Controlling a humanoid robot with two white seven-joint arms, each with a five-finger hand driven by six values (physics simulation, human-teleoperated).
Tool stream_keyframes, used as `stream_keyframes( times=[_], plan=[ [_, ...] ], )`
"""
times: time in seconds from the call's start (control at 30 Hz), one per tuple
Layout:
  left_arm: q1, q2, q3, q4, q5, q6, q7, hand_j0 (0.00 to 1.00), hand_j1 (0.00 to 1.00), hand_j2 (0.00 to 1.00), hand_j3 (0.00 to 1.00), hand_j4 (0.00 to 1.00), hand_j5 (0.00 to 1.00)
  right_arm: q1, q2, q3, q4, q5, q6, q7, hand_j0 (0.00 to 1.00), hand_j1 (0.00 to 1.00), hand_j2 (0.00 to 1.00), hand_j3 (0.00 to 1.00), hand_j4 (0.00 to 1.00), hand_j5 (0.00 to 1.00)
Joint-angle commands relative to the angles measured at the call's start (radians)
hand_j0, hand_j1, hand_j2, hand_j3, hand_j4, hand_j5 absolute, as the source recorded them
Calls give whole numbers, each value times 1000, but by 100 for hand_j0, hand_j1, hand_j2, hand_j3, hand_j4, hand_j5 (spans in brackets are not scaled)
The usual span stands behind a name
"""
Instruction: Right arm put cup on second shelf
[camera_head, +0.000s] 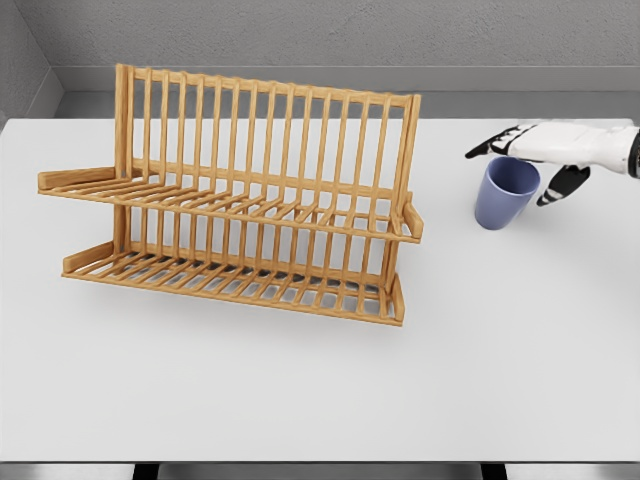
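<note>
A blue cup (506, 195) stands upright on the white table (300, 390), to the right of the rack. My right hand (512, 172) reaches in from the right edge and hovers at the cup's rim. Its fingers (492, 144) stretch out leftward over the far side of the rim, and the thumb (560, 186) hangs down beside the cup's right wall. The hand is open, and I see no closed grip on the cup. The wooden dish rack (250, 200) has a lower shelf (230, 280) and an upper second shelf (240, 205), both bare.
The rack's right end post (405, 200) stands about a cup's width left of the cup. The table's front edge (320, 462) runs along the bottom, and a grey wall lies behind.
</note>
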Motion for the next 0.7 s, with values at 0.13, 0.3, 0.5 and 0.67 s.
stream_keyframes(
  times=[0.13,0.3,0.5,0.67],
  plan=[
    [0,0,0,0,0,0,0,100,100,100,100,100,100,0,5,22,16,-7,3,0,100,100,100,100,100,100],
    [0,0,0,0,0,0,0,100,100,100,100,100,100,0,5,33,28,-5,3,0,100,100,100,100,100,100],
    [-2,0,0,0,0,0,0,100,100,100,100,100,100,0,5,33,28,-5,3,0,70,70,70,70,70,70],
    [0,0,0,0,0,0,0,100,100,100,100,100,100,-5,5,31,23,-5,3,0,67,67,67,67,67,67]
  ],
)
